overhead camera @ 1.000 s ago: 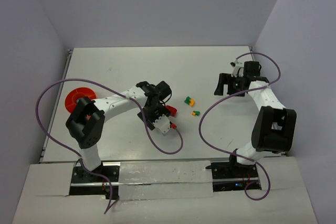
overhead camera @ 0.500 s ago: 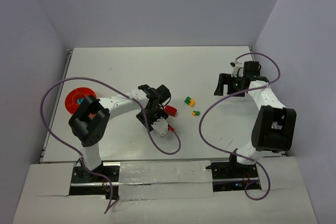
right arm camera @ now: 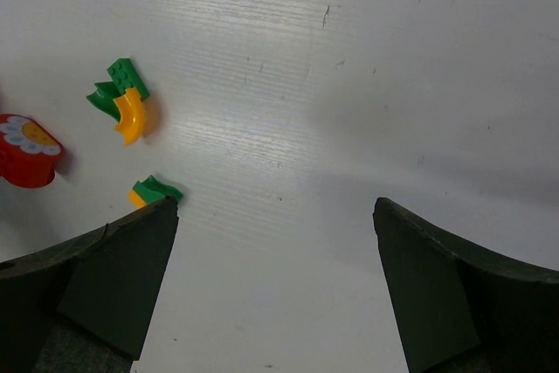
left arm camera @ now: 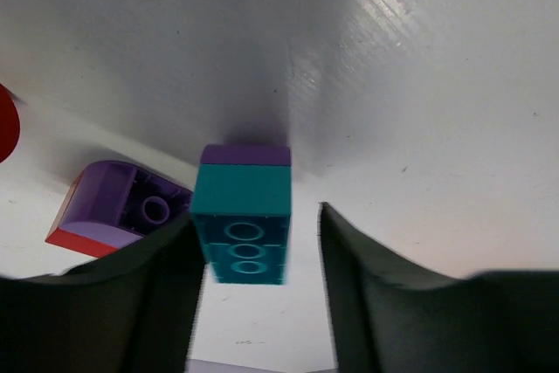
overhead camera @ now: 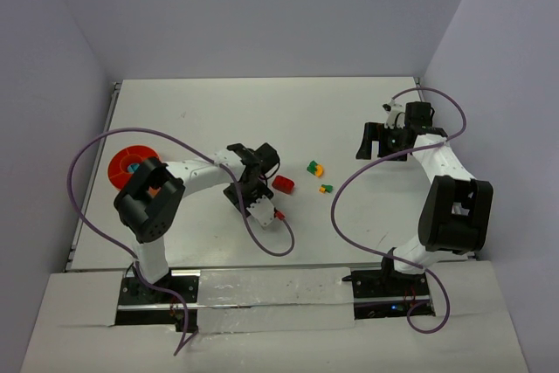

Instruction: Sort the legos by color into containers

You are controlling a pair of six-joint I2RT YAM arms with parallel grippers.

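Few bricks look sorted so far. The orange bowl (overhead camera: pixel 113 169) sits far off at the left side of the counter (overhead camera: pixel 262 111). Something small and teal shows inside it, but I cannot tell which part of the bowl it lies in, or what else is in there. The other bricks lie out on the counter, well apart from the bowl. The left pincer (left arm camera: pixel 254 214) is down over a teal brick (left arm camera: pixel 242 207) that has a purple bit at its far end. Its fingers are spread, one on each side of the brick, and a gap shows on one side, so I think it is not pinching yet. A purple and red piece (left arm camera: pixel 113 211) lies just beside that brick. A red brick (overhead camera: pixel 282 183) and two small green and yellow bits (right arm camera: pixel 122 98) wait near the middle. The right pincer (right arm camera: pixel 275 207) hangs over bare counter with its fingers spread wide and nothing between them. So most of the job is left to do: the teal brick looks next, and then each of the others needs its trip to the bowl.
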